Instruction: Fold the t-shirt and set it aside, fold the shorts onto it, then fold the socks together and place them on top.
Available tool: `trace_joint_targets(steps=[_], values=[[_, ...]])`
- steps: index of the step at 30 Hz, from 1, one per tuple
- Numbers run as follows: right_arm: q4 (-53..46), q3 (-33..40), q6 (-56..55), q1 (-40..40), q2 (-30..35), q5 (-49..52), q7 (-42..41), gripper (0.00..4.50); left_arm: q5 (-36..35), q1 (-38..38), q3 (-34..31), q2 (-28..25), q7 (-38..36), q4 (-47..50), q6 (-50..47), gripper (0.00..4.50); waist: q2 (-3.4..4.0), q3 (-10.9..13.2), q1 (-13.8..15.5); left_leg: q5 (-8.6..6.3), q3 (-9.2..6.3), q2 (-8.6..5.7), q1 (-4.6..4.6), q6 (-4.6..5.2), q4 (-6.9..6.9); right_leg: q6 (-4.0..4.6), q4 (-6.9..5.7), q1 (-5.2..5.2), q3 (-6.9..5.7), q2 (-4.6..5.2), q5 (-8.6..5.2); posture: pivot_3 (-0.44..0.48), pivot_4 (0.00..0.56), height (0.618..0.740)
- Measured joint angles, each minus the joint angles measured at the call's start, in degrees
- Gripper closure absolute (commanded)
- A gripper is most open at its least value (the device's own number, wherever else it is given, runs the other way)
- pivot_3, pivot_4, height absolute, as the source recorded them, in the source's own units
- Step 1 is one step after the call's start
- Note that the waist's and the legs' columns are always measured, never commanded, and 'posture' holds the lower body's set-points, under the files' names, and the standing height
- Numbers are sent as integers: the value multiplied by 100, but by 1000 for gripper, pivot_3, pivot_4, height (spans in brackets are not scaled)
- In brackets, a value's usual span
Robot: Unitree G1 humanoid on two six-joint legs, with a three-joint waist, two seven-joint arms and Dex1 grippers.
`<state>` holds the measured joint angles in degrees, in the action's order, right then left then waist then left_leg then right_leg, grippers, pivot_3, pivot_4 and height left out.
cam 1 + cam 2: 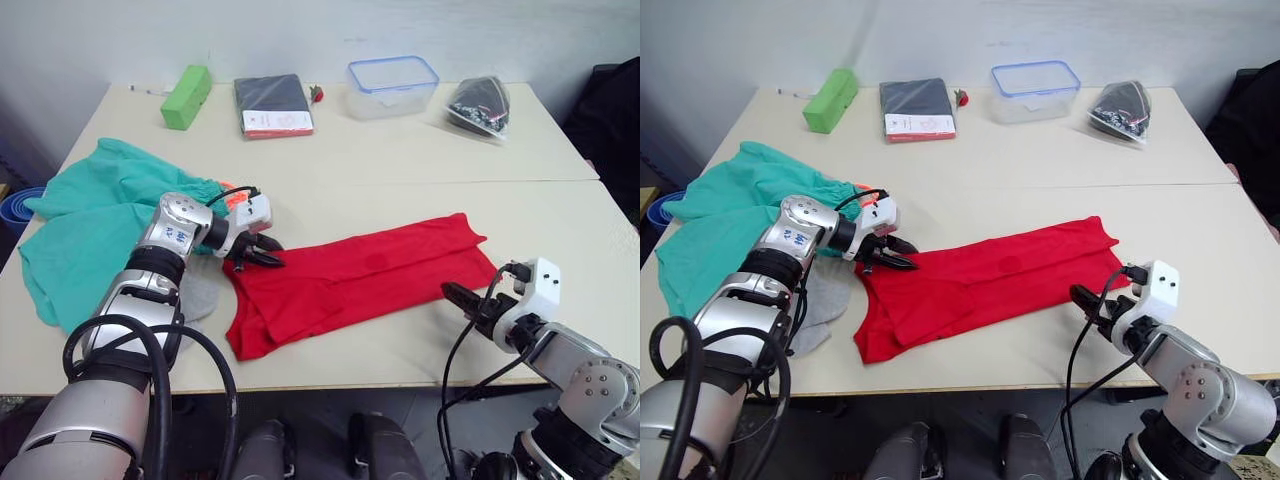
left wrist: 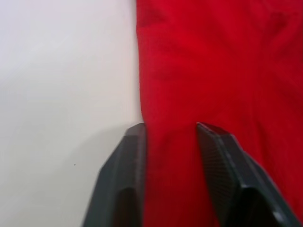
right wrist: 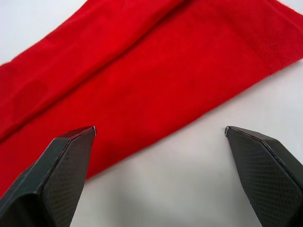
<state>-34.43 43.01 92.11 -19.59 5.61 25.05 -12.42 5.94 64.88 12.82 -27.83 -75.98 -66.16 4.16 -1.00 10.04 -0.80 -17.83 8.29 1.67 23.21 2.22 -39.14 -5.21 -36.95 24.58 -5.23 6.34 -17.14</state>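
My left claw [image 1: 268, 252] sits at the t-shirt's [image 1: 360, 275] 9 o'clock end, fingers parted with cloth between them in the wrist view, one finger right at the cloth's edge; released, not yet pinched. My right claw [image 1: 462, 297] hangs wide open over the shirt's 4 o'clock edge, one fingertip over cloth, the other over bare counter [image 1: 420, 160], nothing held.

The t-shirt lies mid-counter as a long band already doubled lengthwise, running from 8 toward 2 o'clock. The shorts [image 1: 90, 215] are bunched at 9 o'clock, partly hanging off the counter edge. The socks [image 1: 820, 300] peek out under my left forearm, touching the shirt's end.

Risks, as I judge them:
- Left claw may catch only the top layer, so the band peels open when lifted.
- One finger rides the counter; closing could skid off the hem and miss.
- Right claw straddles the cloth's edge, above it; closing without lowering may grab nothing.
- Left forearm could drag the socks or shorts along.

Materials: shirt is thin soft cotton, limp, creased along the fold. Shorts are light and rumpled, with a gathered waist. Socks are a flat grey knit. Counter is smooth and pale, so likely slippery for cloth.
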Motion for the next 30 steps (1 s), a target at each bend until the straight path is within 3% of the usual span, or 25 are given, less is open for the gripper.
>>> trace_joint_targets(steps=[1, 3, 15, 24, 30], values=[[67, 28, -6, -60, -31, 23, 68, 0, 4, -2, 0, 0, -18, 0, -2, 4072, -3, -2, -10, 0, 0, 0, 0, 0, 0, 0, 0, 0, 0, 1, 0, 0, 150, 740], [252, 189, 1, -283, -157, 36, 213, 422, 19, -11, 0, -3, -31, 1, -29, 4500, -17, -11, -49, 0, -2, 0, -1, 0, 0, 0, -4, -1, -1, 3, 0, 0, 150, 740], [1032, 460, -66, -717, -86, -89, 581, 4466, 59, -85, -75, -55, -96, 61, -44, 4500, -26, -17, -111, 0, -2, 4, -1, -1, 4, 0, -5, -1, 0, 11, 0, 0, 150, 740], [1866, -320, -341, -1026, 477, -111, 345, 4466, -100, -601, -247, -199, -205, 856, -356, 4500, -24, -17, -171, 1, 0, 8, -4, -4, 9, 0, -5, 0, 3, 15, 0, 0, 150, 740], [2853, -1173, -1043, -1359, 974, -119, 16, 4466, -392, -1456, -414, -435, -193, 2343, -1110, 4500, -21, -16, -255, 2, 3, 10, -9, -7, 14, 0, -6, 0, 9, 17, 0, 0, 150, 740]])
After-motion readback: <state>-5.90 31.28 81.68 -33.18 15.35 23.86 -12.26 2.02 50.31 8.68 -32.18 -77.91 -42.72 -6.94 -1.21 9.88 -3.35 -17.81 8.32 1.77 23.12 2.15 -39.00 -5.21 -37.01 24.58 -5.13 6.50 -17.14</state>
